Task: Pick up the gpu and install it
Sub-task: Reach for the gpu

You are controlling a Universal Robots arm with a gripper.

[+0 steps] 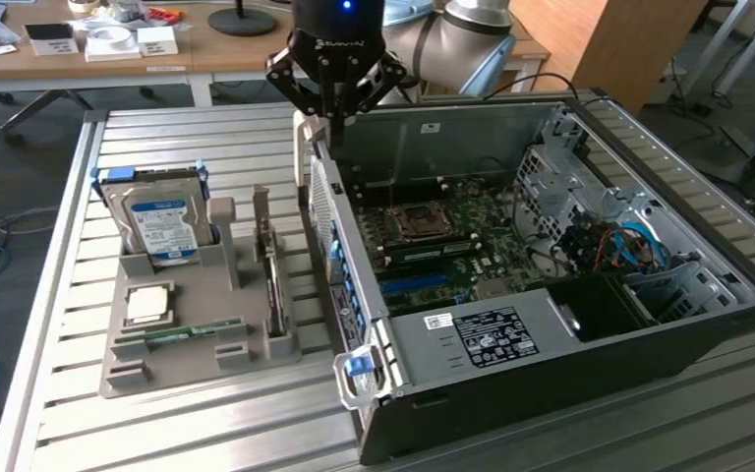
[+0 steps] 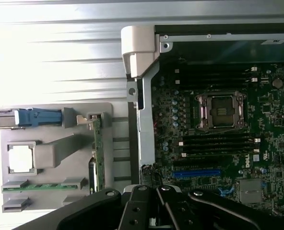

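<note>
On the slatted metal counter (image 1: pixel 194 138) (image 2: pixel 60 57) we see a grey moulded holder tray (image 1: pixel 174 366) (image 2: pixel 108 115) with several slots. At its far end a blue-labelled silver hard drive (image 1: pixel 161 226) (image 2: pixel 36 117) stands upright. Nearer, a square silver processor chip (image 1: pixel 148 303) (image 2: pixel 22 158) lies flat in its own recess. A small green memory stick (image 1: pixel 194 331) (image 2: pixel 36 187) lies just beside the chip.

The gpu (image 1: pixel 270 265) (image 2: pixel 96 153), a thin green circuit card, stands on edge in the long slot. That slot runs along the tray's side nearest the computer, and the gpu is well apart from the gripper.

At the exterior view's right, a black open computer case (image 1: pixel 692 334) (image 2: pixel 147 120) lies on its side. Inside it we make out a dark green motherboard (image 1: pixel 470 246) (image 2: pixel 218 143) with an empty metal processor socket (image 1: pixel 424 221) (image 2: pixel 221 111). A blue expansion slot (image 1: pixel 417 287) (image 2: pixel 197 173) runs across the board. A grey power supply (image 1: pixel 483 339) with a label sits at the near end, and blue cables (image 1: pixel 633 246) lie by the drive bays.

The arm (image 1: pixel 338 20) points straight down over the case's far corner, on the side nearest the tray. Its black gripper (image 1: pixel 335 110) (image 2: pixel 154 203) is clenched, fingers drawn together, just above the case rim.
</note>
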